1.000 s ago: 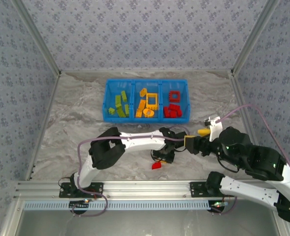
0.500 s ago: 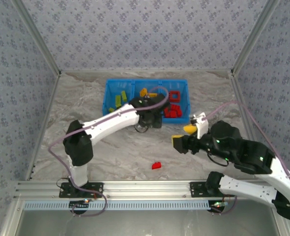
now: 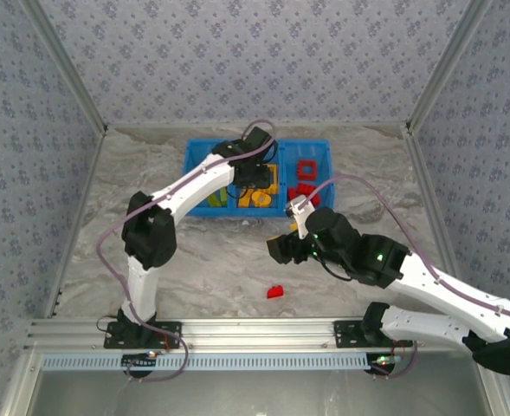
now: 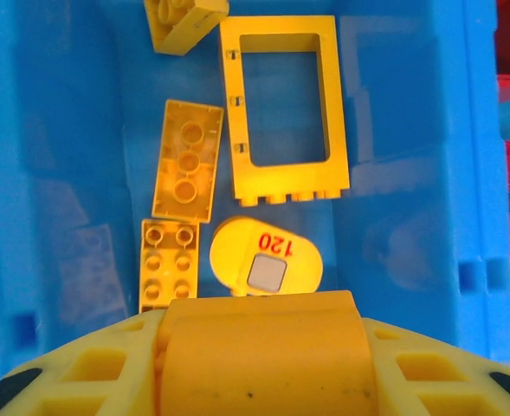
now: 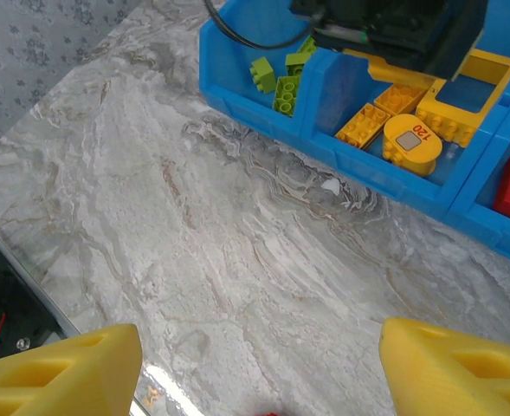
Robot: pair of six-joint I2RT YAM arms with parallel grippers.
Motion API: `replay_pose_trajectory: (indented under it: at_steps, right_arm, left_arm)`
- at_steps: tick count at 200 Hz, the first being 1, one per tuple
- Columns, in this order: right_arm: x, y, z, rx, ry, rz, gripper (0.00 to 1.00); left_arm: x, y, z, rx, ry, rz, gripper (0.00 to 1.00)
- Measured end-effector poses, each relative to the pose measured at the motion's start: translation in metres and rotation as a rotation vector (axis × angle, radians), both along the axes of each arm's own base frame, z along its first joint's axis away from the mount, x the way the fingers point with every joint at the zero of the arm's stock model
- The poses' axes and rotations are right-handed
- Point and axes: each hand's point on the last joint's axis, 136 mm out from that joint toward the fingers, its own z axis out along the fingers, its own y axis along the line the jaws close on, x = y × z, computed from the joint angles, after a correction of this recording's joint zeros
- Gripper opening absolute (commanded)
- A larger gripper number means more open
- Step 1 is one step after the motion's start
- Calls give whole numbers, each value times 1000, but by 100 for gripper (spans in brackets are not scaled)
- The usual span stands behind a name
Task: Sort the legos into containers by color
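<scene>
My left gripper (image 4: 263,340) is shut on a yellow-orange lego (image 4: 265,360) with a rounded top. It hangs over the middle of the three containers in the blue bin (image 3: 190,178), where my left gripper (image 3: 256,172) shows from above. Below it lie yellow legos: an open frame (image 4: 336,104), a flat brick (image 4: 185,160), a studded brick (image 4: 168,264) and a round piece marked 120 (image 4: 266,264). Green legos (image 5: 280,82) fill the left container, red legos (image 3: 306,186) the right. One red lego (image 3: 275,291) lies on the table. My right gripper (image 3: 282,248) hovers open just beyond it.
The marble tabletop (image 5: 194,225) stretches bare between the bin and my right gripper's fingers (image 5: 64,373). My left arm (image 3: 181,195) arches from its base up to the bin. Patterned walls close in the table on three sides.
My left arm has swung from the near table up over the bin's middle container, still shut on the brick. My right gripper has moved left over the table, near the red lego.
</scene>
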Motion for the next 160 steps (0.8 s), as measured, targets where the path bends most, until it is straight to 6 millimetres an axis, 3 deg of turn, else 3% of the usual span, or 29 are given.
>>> replay_pose_trajectory:
  at_steps: [72,115,160]
  right_arm:
    - [2,3,-4,29,4,-11,75]
    - [1,2,-6,35,6,-13,75]
    - [-2,1,-15,30,30,-13,76]
  left_arm:
    - [48,-1,-27,120,-81,75,42]
    - [64,9,-47,234,-111,123,43]
    - [73,15,-50,295,-137,146,49]
